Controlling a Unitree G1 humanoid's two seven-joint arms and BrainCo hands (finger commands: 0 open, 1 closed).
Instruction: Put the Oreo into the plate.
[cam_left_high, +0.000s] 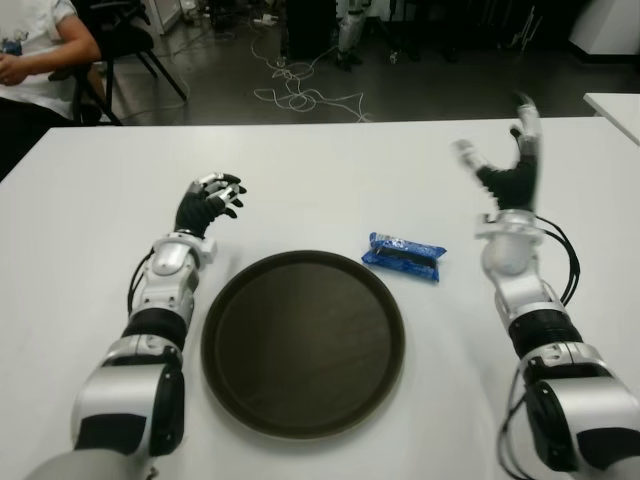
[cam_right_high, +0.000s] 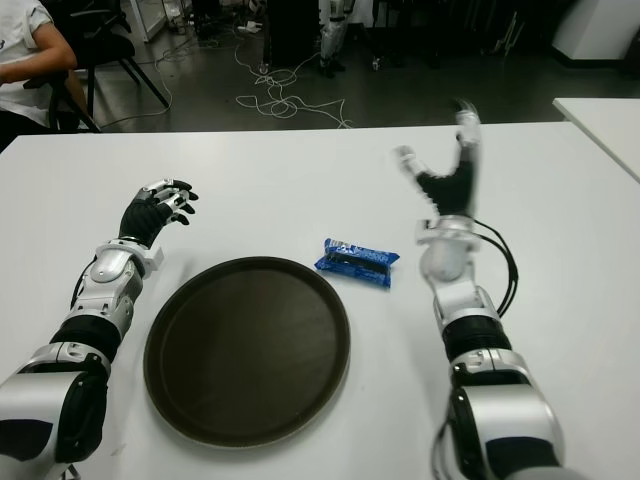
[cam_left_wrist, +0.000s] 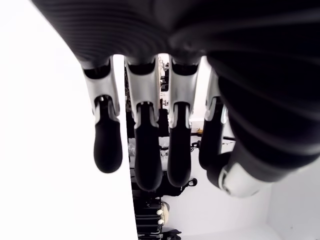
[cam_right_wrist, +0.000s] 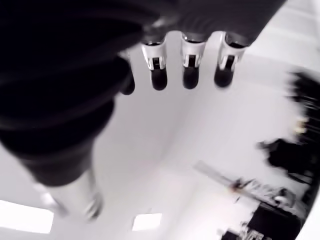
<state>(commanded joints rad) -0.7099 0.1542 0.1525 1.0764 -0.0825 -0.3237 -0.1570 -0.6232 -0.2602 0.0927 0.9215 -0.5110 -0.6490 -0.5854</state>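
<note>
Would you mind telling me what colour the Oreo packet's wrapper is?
Blue with white print; the Oreo packet shows best in the left eye view.

Even overhead light brightens the white table, while the floor behind stays dim. Shadows are faint. The raised right hand is motion-blurred; both wrist views look washed out.
</note>
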